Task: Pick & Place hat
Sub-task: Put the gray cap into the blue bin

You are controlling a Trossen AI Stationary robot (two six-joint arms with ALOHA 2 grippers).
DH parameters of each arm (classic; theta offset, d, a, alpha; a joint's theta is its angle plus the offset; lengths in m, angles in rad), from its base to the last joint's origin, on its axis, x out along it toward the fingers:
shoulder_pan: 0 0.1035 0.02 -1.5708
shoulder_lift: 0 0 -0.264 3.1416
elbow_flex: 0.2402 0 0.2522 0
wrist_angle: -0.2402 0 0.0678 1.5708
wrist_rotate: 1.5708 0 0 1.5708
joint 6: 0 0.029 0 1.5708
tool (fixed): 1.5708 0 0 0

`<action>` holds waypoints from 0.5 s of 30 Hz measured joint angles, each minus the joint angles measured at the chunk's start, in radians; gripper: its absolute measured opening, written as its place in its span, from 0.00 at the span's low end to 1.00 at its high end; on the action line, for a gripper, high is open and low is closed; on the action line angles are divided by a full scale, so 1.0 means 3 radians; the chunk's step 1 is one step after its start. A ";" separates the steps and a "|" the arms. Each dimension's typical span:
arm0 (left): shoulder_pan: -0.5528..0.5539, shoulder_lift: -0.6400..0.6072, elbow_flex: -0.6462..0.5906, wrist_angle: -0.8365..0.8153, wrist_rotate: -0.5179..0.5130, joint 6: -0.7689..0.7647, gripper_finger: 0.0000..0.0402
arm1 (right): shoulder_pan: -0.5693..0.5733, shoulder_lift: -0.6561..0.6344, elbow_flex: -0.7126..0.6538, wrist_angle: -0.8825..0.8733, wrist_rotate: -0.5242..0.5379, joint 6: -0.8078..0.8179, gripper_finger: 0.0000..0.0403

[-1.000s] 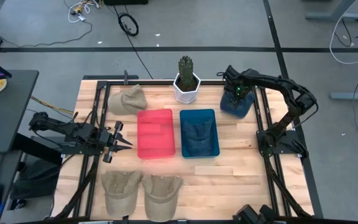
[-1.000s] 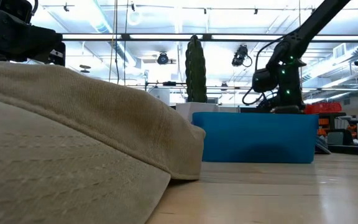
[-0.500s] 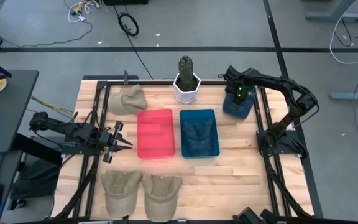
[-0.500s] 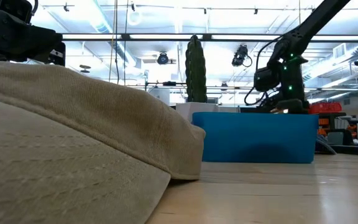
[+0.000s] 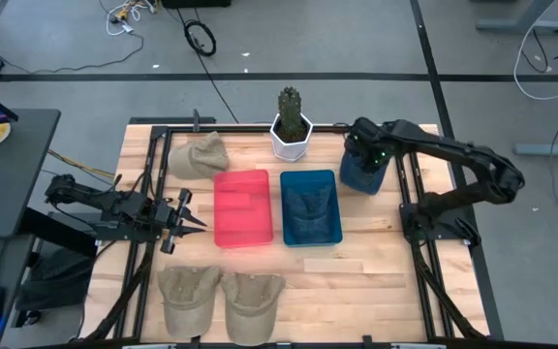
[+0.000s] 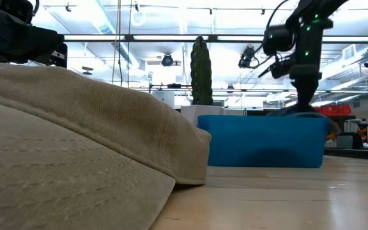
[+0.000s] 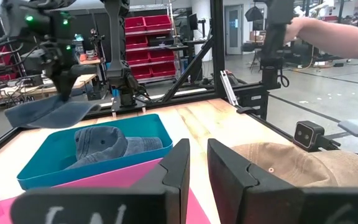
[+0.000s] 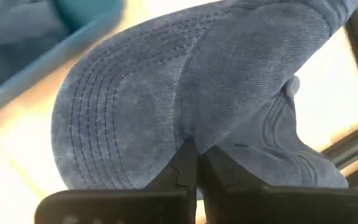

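Note:
A blue denim hat [image 5: 364, 175] hangs over the table's far right part with my right gripper [image 8: 196, 163] shut on it; the left wrist view shows this hat [image 7: 45, 115] clear of the wood. A teal bin [image 5: 311, 233] holds another blue hat, and a pink bin [image 5: 243, 207] stands left of it. One tan hat [image 5: 200, 155] lies at the far left and two tan hats [image 5: 219, 296] lie at the near edge. My left gripper [image 5: 190, 219] waits at the table's left side, its fingers a little apart. My right gripper pinches the denim between its two fingers where the stitched brim meets the crown [image 8: 185, 134]. The fingers come from above, pointing down. The hat hangs below them, lifted clear of the table, its brim [image 7: 82, 109] sticking out roughly level.
A cactus in a white pot [image 5: 292, 128] stands at the far edge behind the bins, left of the blue hat. Black frame rails [image 5: 410, 184] run along both table sides. A person's arm [image 7: 334, 34] shows beyond the table in the left wrist view.
My right gripper has gone up from the table's far right part, taking the blue hat with it. The hat, which lay on the wood behind the teal bin, now hangs clear, its brim showing above the bin's rim in the low view.

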 joint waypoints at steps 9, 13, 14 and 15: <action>0.0000 0.0001 0.0000 -0.0001 0.0000 0.0000 0.15 | 0.0769 0.0071 0.0495 -0.0198 -0.0034 0.0475 0.00; 0.0000 0.0000 0.0000 -0.0001 0.0000 -0.0001 0.15 | 0.1052 0.0154 0.0828 -0.0172 -0.0030 0.0607 0.00; -0.0001 0.0000 0.0000 0.0000 0.0000 0.0000 0.15 | 0.1118 0.0186 0.0898 -0.0150 -0.0030 0.0620 0.00; -0.0001 0.0000 0.0000 -0.0001 0.0000 -0.0001 0.15 | 0.1176 0.0227 0.0962 -0.0118 -0.0029 0.0625 0.00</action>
